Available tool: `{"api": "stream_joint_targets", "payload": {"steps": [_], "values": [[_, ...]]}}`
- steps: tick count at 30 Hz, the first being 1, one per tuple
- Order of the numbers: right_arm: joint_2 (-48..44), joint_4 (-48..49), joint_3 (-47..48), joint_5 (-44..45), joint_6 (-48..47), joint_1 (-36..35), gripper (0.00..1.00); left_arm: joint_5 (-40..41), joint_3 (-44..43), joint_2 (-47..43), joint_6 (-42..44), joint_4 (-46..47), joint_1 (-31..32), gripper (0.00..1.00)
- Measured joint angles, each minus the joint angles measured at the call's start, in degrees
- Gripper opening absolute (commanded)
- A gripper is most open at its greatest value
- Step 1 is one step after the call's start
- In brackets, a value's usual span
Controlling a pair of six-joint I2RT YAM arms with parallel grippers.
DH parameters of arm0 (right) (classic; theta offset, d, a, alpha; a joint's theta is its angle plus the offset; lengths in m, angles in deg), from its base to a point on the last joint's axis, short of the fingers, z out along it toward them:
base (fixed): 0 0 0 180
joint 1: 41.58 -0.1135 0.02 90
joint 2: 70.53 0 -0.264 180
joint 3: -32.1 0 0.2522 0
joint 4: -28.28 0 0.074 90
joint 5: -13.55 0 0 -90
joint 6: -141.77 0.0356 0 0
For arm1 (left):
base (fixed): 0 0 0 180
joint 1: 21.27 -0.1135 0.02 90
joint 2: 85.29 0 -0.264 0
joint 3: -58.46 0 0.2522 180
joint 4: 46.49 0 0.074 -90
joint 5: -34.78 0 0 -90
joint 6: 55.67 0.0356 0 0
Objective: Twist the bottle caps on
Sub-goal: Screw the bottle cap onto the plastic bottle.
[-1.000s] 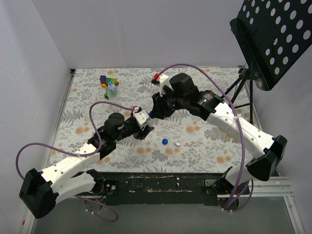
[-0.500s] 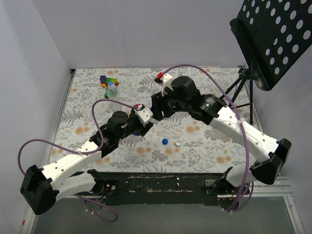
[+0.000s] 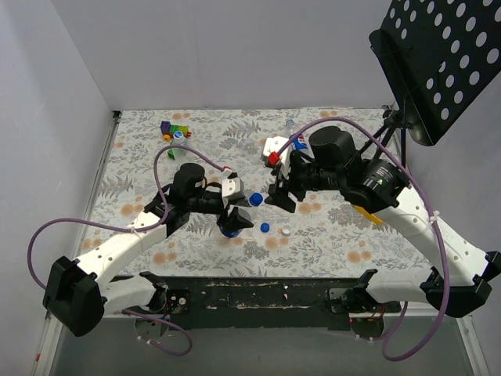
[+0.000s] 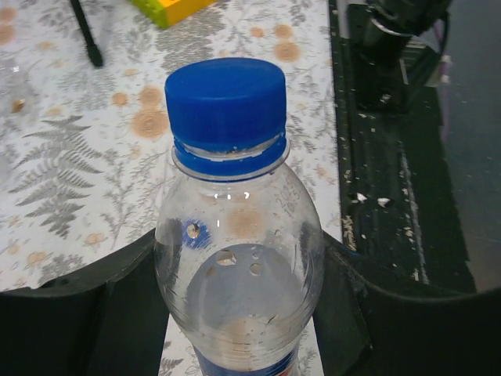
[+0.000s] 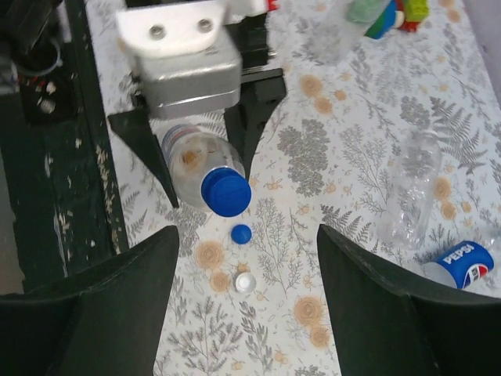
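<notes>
though its base is cut off below, blue-capped bottle (image 4: 239,258) pinched in left tool (image 3: 237,217); right tool (image 5: 246,235) spread, empty

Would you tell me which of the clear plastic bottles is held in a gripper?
The blue-capped clear bottle in the left gripper; the crinkled unlabelled one and the Pepsi-labelled one lie loose on the table.

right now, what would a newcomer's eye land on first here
First, the capped bottle clamped in the left gripper, mid-table, its blue cap on. Just beside it the right gripper hangs open and empty, over a loose blue cap and a white cap on the floral cloth.
</notes>
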Motion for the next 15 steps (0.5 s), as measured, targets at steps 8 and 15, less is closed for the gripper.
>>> {"api": "stream_joint_targets", "payload": {"steps": [8, 15], "values": [[1.31, -6.88, 0.00, -11.08, -17.00, 0.00, 0.72, -8.94, -0.35, 1.14, 2.67, -3.21, 0.02, 0.00], [3.85, -8.28, 0.39, -16.63, -22.99, 0.00, 0.67, -11.74, -0.37, 1.14, 3.21, -3.39, 0.02, 0.00]]}}
